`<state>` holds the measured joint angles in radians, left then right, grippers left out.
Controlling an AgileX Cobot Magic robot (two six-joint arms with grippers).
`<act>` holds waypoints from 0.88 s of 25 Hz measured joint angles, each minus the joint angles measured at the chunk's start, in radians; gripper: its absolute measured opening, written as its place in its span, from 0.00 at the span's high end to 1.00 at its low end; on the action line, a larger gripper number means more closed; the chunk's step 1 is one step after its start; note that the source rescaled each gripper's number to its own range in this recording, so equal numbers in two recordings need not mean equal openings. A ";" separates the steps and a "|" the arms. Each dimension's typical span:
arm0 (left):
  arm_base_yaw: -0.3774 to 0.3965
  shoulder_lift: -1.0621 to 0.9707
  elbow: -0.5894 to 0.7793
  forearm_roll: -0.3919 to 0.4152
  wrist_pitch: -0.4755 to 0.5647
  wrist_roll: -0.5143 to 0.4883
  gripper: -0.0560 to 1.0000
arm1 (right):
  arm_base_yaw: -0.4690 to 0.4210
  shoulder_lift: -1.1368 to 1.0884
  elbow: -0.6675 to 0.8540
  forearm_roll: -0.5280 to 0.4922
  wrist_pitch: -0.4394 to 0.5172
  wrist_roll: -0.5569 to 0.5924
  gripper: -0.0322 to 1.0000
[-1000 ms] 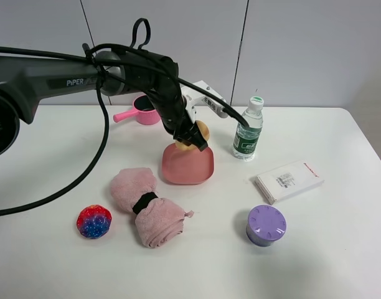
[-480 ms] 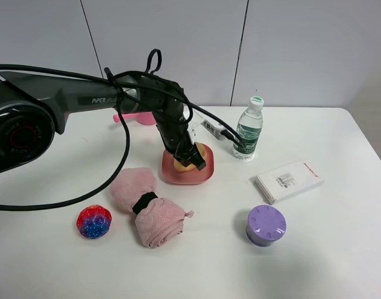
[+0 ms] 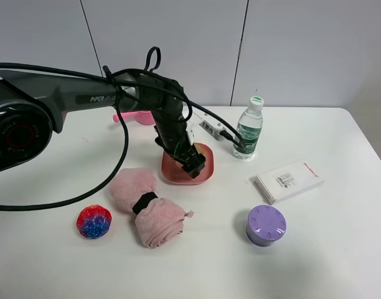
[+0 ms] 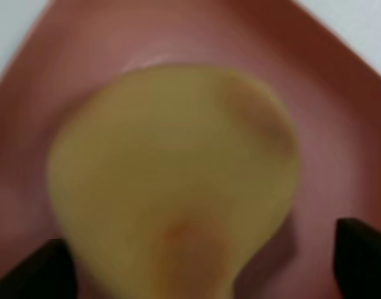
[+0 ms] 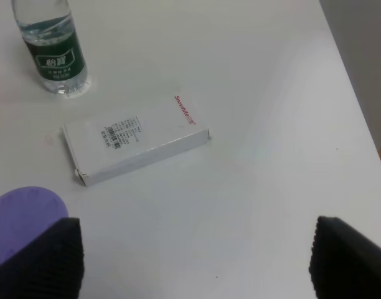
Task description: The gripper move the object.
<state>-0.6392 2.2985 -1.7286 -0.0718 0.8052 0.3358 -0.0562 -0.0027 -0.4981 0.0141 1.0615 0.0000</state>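
Note:
The tan bun (image 4: 172,162) with a brownish spot lies in the pink plate (image 4: 340,124), filling the left wrist view. My left gripper (image 4: 203,268) is open, with a black fingertip on each side of the bun and a gap showing beside it. In the exterior high view the left gripper (image 3: 190,161) is down inside the pink plate (image 3: 172,175) and hides the bun. My right gripper (image 5: 203,261) is open and empty above the table near a white box (image 5: 134,146); it is outside the exterior high view.
A water bottle (image 3: 248,134) stands right of the plate. The white box (image 3: 289,180) and a purple lidded tub (image 3: 266,224) lie at the right. A pink rolled towel (image 3: 147,205) and a red-blue glittery ball (image 3: 94,222) lie in front. A pink cup's handle (image 3: 125,116) shows behind the arm.
The left gripper came down with the bun from above the plate's far edge into the plate. Its fingers now stand apart around the bun.

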 joint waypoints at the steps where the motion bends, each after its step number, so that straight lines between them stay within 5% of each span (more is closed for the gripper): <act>1: 0.000 -0.019 -0.006 0.000 0.009 -0.001 0.01 | 0.000 0.000 0.000 0.000 0.000 0.000 0.00; 8: 0.000 -0.231 -0.096 0.019 0.129 -0.015 0.00 | 0.000 0.000 0.000 0.000 0.000 0.000 0.00; 13: 0.032 -0.441 -0.117 0.197 0.212 -0.079 0.00 | 0.000 0.000 0.000 0.000 0.000 0.000 0.00; 17: 0.128 -0.573 -0.117 0.331 0.314 -0.101 0.00 | 0.000 0.000 0.000 0.000 0.000 0.000 0.00; 22: 0.316 -0.709 -0.113 0.397 0.397 -0.108 0.00 | 0.000 0.000 0.000 0.000 0.000 0.000 0.00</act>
<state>-0.3228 1.5899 -1.8417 0.3256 1.2022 0.2275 -0.0562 -0.0027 -0.4981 0.0141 1.0615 0.0000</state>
